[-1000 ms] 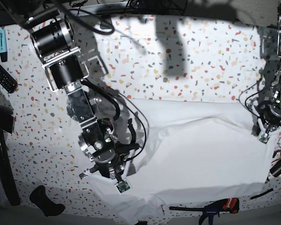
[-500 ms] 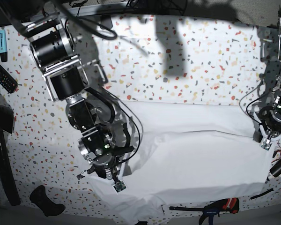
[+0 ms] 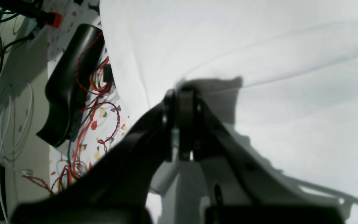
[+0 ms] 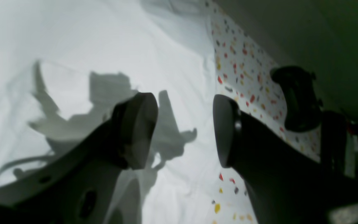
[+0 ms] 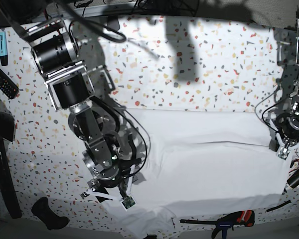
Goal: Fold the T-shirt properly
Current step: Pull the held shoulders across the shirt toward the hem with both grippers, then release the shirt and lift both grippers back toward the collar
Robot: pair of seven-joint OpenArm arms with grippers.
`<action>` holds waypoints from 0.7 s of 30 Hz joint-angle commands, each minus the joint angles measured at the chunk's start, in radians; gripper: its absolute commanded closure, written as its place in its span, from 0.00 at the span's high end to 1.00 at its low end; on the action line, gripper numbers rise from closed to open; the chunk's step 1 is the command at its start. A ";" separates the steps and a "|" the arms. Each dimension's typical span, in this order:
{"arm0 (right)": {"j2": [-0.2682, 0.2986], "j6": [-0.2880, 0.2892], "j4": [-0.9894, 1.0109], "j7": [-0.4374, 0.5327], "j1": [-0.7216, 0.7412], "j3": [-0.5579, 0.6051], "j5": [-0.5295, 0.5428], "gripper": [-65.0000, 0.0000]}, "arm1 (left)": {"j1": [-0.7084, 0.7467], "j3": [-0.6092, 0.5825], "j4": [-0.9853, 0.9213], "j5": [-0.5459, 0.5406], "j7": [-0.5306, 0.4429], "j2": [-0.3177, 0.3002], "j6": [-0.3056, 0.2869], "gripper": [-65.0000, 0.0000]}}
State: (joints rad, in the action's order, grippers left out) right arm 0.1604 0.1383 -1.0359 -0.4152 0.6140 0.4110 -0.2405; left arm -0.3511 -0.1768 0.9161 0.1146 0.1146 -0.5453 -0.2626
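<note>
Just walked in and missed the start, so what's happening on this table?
A two-armed robot is folding a white T-shirt spread on the speckled tabletop. The left end effector is shut, pinching the shirt's edge at the side. The right end effector stands open above the cloth near the opposite edge, with nothing between its pads. The shirt lies in a rough rectangle with creases across it.

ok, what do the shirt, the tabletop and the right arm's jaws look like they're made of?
T-shirt: thin white woven or knit cloth, matte; it creases and drapes softly. Tabletop: white surface with red, yellow and dark flecks, terrazzo look; whether stone or a printed laminate is not clear. Right gripper: jaws of dark, smooth, faintly glossy material, probably plastic, standing apart above the cloth.
</note>
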 commanded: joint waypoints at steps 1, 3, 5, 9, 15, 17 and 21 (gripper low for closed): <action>-0.003 -0.011 -0.018 0.027 0.043 -0.006 0.012 0.49 | -0.026 0.010 0.013 0.000 -0.021 -0.018 0.020 0.00; -0.003 -0.011 -0.018 0.023 0.048 -0.006 0.067 0.49 | -0.026 0.010 0.013 0.000 -0.033 -0.018 0.020 0.00; -0.003 -0.011 -0.018 0.003 0.050 -0.006 0.107 0.49 | -0.027 0.010 0.013 0.001 -0.037 -0.018 0.020 0.00; -0.002 -0.008 -0.020 -0.046 0.048 -0.006 0.102 0.49 | -0.028 0.010 0.013 0.009 -0.035 -0.018 0.020 0.00; -0.003 -0.006 -0.033 -0.036 0.047 -0.006 0.089 0.49 | -0.027 0.010 0.013 0.079 -0.032 -0.018 0.118 0.00; -0.002 -0.003 -0.052 -0.052 0.047 -0.006 0.092 0.49 | -0.028 0.010 0.013 0.096 -0.017 -0.017 0.216 0.00; -0.002 -0.003 -0.165 -0.069 0.019 -0.006 0.092 0.49 | -0.027 0.010 0.013 0.098 0.008 -0.018 0.304 0.10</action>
State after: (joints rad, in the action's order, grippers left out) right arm 0.1612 0.1390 -1.1812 -0.5083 0.5964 0.4103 -0.1467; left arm -0.3511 -0.1768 0.9161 0.2100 0.1406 -0.5434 0.0113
